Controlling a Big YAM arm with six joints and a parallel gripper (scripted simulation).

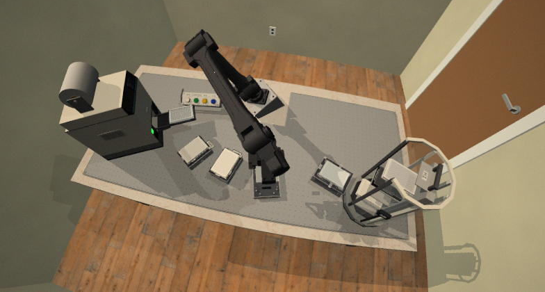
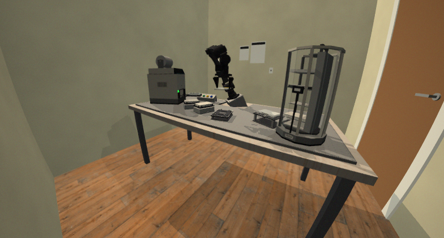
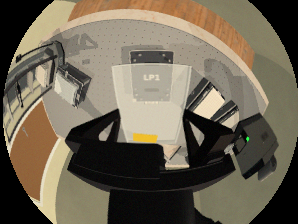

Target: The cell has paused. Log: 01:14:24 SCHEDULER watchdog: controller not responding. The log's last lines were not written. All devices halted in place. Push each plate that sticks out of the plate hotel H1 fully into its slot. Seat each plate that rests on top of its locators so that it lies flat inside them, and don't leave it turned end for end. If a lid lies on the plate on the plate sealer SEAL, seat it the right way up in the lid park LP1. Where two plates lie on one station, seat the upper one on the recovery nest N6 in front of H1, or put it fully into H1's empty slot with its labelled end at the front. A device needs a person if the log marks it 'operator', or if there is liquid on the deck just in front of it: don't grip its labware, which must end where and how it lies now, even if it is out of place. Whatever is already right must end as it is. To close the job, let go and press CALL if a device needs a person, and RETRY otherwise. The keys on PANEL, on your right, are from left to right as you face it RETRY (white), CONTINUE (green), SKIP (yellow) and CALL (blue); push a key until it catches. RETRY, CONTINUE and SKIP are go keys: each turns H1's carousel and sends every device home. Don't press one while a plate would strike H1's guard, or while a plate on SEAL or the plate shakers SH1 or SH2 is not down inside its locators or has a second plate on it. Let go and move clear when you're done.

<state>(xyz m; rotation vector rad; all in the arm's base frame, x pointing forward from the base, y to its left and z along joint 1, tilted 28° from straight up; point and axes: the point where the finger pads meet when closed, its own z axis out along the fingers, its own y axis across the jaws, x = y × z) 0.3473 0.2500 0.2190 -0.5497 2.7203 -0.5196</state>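
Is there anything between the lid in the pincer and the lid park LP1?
Nothing visible. The lid hangs in the pincer straight above LP1, with only open air between them, and the park holds no labware.
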